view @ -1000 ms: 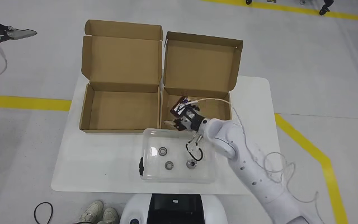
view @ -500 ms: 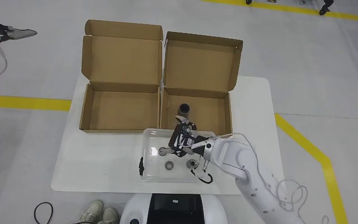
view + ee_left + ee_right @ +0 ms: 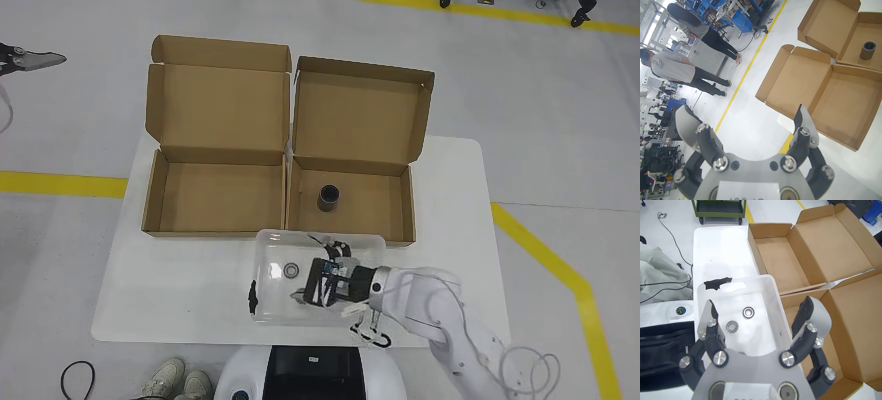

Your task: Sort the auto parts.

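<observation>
The right tool (image 3: 322, 283) hangs just over the bin (image 3: 262, 240) with its fingers spread wide and nothing between them. Inside the bin, 1 bearing (image 3: 748, 313) lies flat towards the wall away from the robot. A second bearing (image 3: 732, 326) lies close beside it, nearer the bin's middle and almost under 1 finger. The bin stands at the robot's edge of the counter (image 3: 170, 290).

Just beyond the bin's far wall is the right box (image 3: 395, 205), where a dark sleeve (image 3: 328, 197) stands upright. Beyond the bin's far left corner is the left box (image 3: 215, 195), which holds nothing. The left tool (image 3: 743, 115) is well apart from the bin, also spread open and empty.

The next step looks like a pick from the bin, and there are 3 likely troubles.
- **Catching both bearings:** They sit near each other, so a wide descent could straddle both, or a finger could knock 1 aside.
- **Losing the grip:** Each ring is low, round and probably slick, so an off-centre pinch may squirt it out.
- **Shifting the bin:** It looks light, so a finger catching a wall could drag or tip it.
</observation>
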You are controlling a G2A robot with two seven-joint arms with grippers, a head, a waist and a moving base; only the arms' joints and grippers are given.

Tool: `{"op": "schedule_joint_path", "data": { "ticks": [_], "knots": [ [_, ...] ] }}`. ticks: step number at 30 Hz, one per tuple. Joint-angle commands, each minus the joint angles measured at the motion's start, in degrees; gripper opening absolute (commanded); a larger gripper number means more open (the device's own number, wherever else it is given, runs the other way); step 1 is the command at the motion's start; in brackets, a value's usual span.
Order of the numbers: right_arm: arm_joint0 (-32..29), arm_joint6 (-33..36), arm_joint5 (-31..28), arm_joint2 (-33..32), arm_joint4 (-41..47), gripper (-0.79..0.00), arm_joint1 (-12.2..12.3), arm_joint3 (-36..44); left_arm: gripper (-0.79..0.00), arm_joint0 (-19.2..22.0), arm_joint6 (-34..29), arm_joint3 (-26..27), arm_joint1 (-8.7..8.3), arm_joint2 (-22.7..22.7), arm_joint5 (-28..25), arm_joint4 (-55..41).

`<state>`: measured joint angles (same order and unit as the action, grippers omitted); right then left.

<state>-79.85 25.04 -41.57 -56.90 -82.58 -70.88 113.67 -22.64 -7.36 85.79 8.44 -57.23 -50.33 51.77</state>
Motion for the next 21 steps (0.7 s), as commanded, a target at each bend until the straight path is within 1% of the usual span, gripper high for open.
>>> {"op": "schedule_joint_path", "data": {
  "ticks": [1,5,7,11,12,13,15,16,17,19,20,21],
  "knots": [
    [-0.31,0.73,-0.55,0.02,-0.03,-0.043,0.17,0.20,0.000,0.00,0.00,0.00,0.00,0.00,0.00,0.00],
    [-1.11,3.69,-0.70,0.06,0.06,0.000,0.50,0.38,0.000,0.00,0.00,0.00,0.00,0.00,0.00,0.00],
    [-1.50,5.05,-0.47,-0.02,0.17,0.000,0.66,0.50,0.000,0.00,0.00,0.00,0.00,0.00,0.00,0.00],
    [-2.44,7.39,-0.19,-0.28,0.74,-0.028,1.00,0.72,0.000,0.00,0.00,0.00,0.00,0.00,0.00,0.00],
    [-2.68,7.93,-0.24,-0.38,1.17,-0.120,1.08,0.70,0.000,0.00,0.00,0.00,0.00,0.00,0.00,0.00],
    [-2.85,8.76,-0.05,-0.59,1.47,-0.175,1.17,0.61,0.000,0.00,0.00,0.00,0.00,0.00,0.00,0.00],
    [-3.20,10.77,0.68,-0.87,2.11,-0.215,1.31,0.63,0.000,0.00,0.00,0.00,0.00,0.00,0.00,0.00],
    [-3.29,11.22,0.60,-0.95,2.99,-0.256,1.37,0.51,0.000,0.00,0.00,0.00,0.00,0.00,0.00,0.00],
    [-3.25,12.00,0.61,-1.17,3.49,-0.268,1.44,0.21,0.000,0.00,0.00,0.00,0.00,0.00,0.00,0.00],
    [-3.14,13.29,0.68,-1.39,4.62,-0.262,1.56,-0.19,0.000,0.00,0.00,0.00,0.00,0.00,0.00,0.00],
    [-3.03,13.87,0.78,-1.55,5.17,-0.240,1.61,-0.49,0.000,0.00,0.00,0.00,0.00,0.00,0.00,0.00],
    [-2.91,14.68,1.01,-1.67,5.50,-0.200,1.67,-0.78,0.000,0.00,0.00,0.00,0.00,0.00,0.00,0.00]
  ]
}}
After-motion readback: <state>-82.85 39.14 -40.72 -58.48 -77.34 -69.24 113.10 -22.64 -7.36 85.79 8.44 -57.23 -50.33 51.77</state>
